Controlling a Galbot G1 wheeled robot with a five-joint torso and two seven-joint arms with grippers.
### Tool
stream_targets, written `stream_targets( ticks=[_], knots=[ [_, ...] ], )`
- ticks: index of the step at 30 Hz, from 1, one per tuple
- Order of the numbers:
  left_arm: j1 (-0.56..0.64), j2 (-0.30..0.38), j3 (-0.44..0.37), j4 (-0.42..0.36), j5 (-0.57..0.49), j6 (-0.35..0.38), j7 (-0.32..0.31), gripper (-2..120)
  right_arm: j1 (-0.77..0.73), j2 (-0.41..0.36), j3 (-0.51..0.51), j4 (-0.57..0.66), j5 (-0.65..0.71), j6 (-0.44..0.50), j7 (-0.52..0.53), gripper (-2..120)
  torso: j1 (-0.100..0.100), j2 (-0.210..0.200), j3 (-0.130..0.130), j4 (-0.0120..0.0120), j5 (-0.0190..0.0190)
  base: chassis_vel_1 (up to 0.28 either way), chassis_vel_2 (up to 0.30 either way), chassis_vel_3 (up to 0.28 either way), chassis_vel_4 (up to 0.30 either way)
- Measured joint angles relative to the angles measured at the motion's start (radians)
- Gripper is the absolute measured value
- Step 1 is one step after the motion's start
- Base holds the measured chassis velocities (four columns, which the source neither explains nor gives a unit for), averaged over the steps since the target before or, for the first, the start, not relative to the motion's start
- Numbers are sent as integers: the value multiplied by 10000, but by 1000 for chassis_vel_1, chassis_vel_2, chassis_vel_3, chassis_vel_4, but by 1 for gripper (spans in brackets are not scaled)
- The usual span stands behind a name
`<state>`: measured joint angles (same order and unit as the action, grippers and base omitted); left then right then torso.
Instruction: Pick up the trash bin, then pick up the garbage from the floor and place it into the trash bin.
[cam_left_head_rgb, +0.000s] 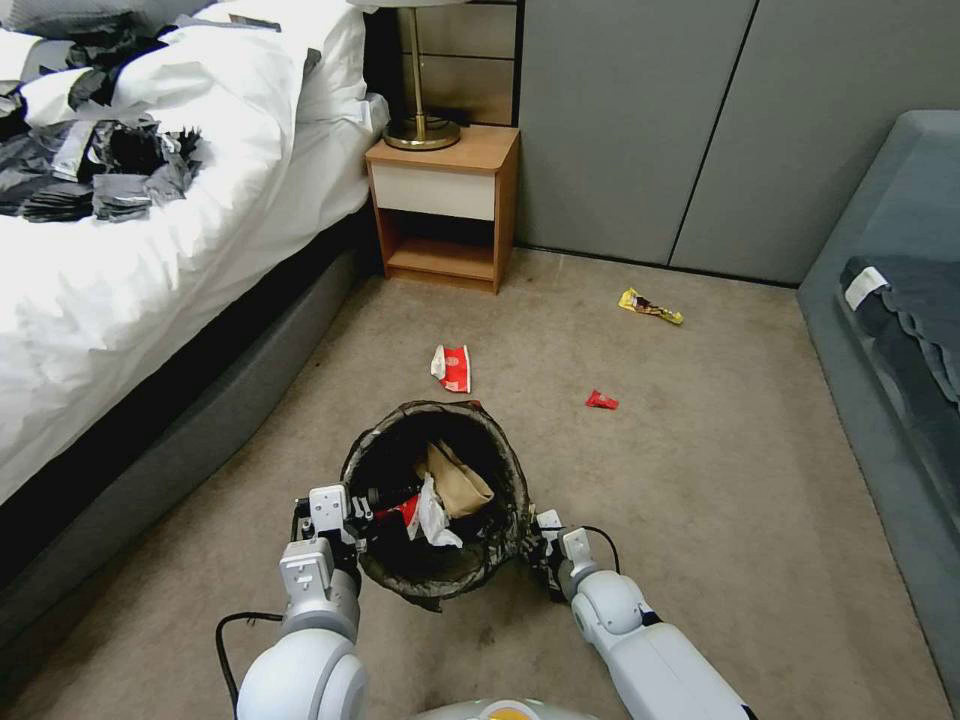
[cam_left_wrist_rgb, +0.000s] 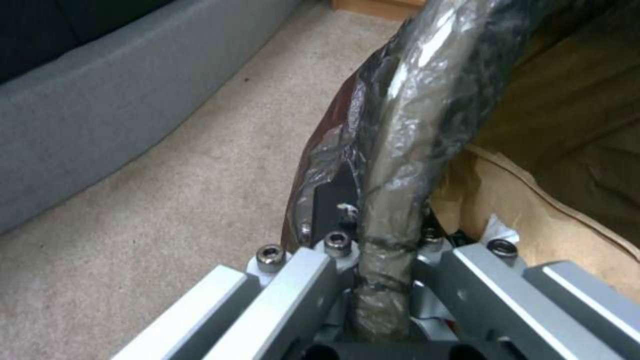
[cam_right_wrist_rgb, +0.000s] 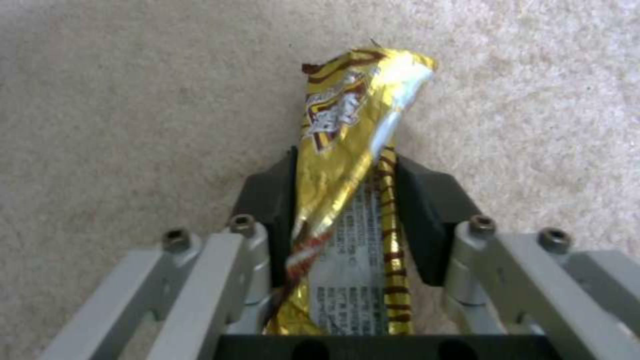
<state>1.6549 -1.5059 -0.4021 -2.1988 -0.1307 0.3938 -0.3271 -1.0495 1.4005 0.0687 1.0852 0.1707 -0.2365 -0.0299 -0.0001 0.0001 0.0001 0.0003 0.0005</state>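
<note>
left hand (cam_left_wrist_rgb: 373, 280) clamps the trash bin (cam_left_head_rgb: 436, 500) rim; right hand (cam_right_wrist_rgb: 347, 200) is closing on a yellow wrapper (cam_right_wrist_rgb: 347, 130).
the bin sits low between both arms. best to lift the wrapper well over the bag-lined rim before letting go; a red cup (cam_left_head_rgb: 452, 367) and red scrap (cam_left_head_rgb: 601, 400) lie on the carpet (cam_left_head_rgb: 700, 480).

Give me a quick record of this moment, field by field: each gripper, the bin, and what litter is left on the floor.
left gripper: shut on trash bin rim
right gripper: closing on gold snack wrapper, beside bin
trash bin: holds brown paper bag, white tissue
floor litter: red-and-white paper cup, small red wrapper, yellow wrapper
</note>
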Motion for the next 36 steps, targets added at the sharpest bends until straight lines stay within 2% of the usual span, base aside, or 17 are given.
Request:
stream_targets(
  ticks=[5,12,25,29,30,32,33,36],
  knots=[
    [-41,-7,13,24,-2,9,0,0,-14,-12,2,19,-37,133,37,22,1,-1,1,2,4,0,0,0,0],
    [-68,-2,19,29,-16,24,1,0,-89,-69,-8,145,-39,289,170,0,2,-2,2,0,-5,0,0,0,0],
    [-69,21,37,55,-20,39,11,0,-367,-270,246,801,132,805,401,0,2,-3,2,-5,-7,0,0,0,0],
    [-75,128,19,83,-191,81,10,0,-473,-451,668,1947,602,1662,716,0,2,-3,1,-6,-5,0,0,0,0],
    [-75,128,19,83,-191,81,10,0,-473,-451,668,1947,602,1662,716,0,2,-3,1,-6,-5,0,0,0,0],
    [-74,193,17,113,-325,135,6,0,-531,-563,948,3020,871,1961,896,0,2,-3,0,-2,-5,0,0,0,0],
    [-74,193,17,113,-325,135,6,0,-531,-563,948,3020,871,1961,896,0,2,-3,0,-2,-5,0,0,0,0],
    [-45,314,28,180,-428,195,-6,0,-560,-792,1228,5099,1267,3208,705,0,2,-3,0,-3,-7,0,0,0,0]
  ],
)
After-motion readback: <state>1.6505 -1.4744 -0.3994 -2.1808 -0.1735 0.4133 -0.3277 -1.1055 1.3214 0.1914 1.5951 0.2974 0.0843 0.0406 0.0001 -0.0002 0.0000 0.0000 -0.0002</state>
